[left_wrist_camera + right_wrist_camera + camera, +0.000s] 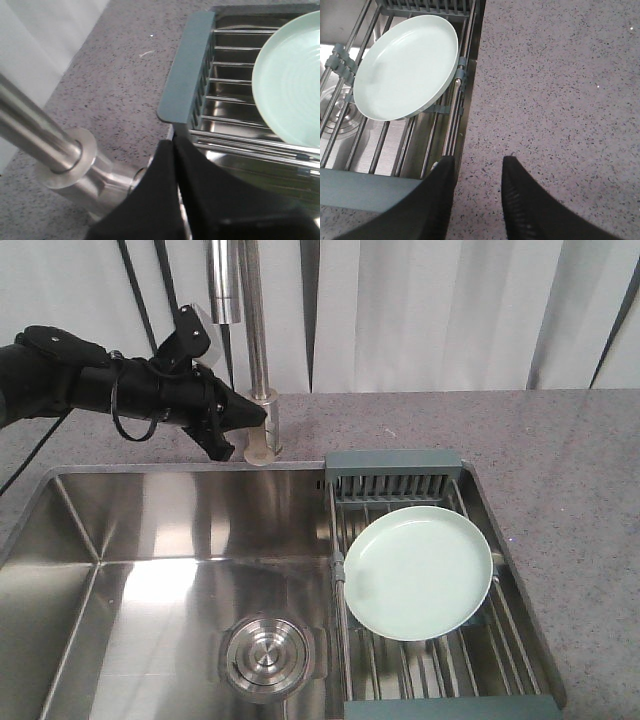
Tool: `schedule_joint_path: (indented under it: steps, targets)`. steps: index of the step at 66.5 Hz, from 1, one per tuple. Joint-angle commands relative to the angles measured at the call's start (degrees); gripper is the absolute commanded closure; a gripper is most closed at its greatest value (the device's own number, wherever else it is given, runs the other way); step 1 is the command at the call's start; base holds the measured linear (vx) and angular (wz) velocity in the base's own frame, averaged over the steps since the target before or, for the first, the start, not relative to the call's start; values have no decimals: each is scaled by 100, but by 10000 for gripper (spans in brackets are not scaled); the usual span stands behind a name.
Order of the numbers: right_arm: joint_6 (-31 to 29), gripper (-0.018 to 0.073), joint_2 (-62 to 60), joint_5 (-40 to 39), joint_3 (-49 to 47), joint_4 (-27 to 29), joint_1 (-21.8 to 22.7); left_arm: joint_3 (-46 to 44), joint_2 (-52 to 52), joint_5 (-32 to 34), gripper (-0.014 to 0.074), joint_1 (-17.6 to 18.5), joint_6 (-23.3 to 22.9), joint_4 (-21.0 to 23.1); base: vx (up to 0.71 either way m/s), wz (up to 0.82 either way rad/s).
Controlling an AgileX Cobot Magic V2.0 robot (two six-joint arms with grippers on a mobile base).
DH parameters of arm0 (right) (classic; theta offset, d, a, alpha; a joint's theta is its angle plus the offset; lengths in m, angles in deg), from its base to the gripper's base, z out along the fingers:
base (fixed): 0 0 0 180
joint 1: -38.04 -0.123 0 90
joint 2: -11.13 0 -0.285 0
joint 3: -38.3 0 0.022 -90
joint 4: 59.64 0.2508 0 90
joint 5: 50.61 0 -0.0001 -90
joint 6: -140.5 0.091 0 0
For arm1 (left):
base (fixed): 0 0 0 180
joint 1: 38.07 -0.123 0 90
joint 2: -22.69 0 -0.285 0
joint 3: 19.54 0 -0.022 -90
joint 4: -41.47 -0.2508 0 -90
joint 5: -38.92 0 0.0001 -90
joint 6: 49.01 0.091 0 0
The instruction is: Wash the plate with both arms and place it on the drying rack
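On drying rack (440,660): plate (418,572) lying flat. Left hand (176,150) pressed closed, empty, beside faucet (258,350). Right hand (478,172) partly open above table (560,100).

Pale mint plate (418,572), grey-green rack (395,462), speckled grey counter (560,470)

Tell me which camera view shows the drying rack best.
The exterior front-facing view: the whole drying rack shows, both end pieces and bars, with the plate lying on it. The left wrist view catches only one end piece and some bars; the right wrist view shows bars and the near end piece.
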Motion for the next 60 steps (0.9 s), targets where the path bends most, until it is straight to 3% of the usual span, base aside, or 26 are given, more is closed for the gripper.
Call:
schedule_joint_path:
  steps: [1,10,24,34,46,60]
  targets:
    - [-33,327,16,-300,-155,13,32,-201,-287,637,604,-2,139,346,0,0]
    - [-33,327,16,-300,-155,13,32,-201,-287,764,604,-2,165,346,0,0]
    - [-33,327,16,-300,-155,13,32,-201,-330,385,604,-2,286,653,0,0]
    - [-33,327,16,-300,-155,13,32,-201,-576,-23,603,-24,127,586,0,0]
    - [-33,327,16,-300,-155,13,32,-201,-991,-48,603,-24,-704,14,0,0]
    - [-33,327,16,-300,-155,13,32,-201,-1519,-48,603,-24,-2333,-1425,0,0]
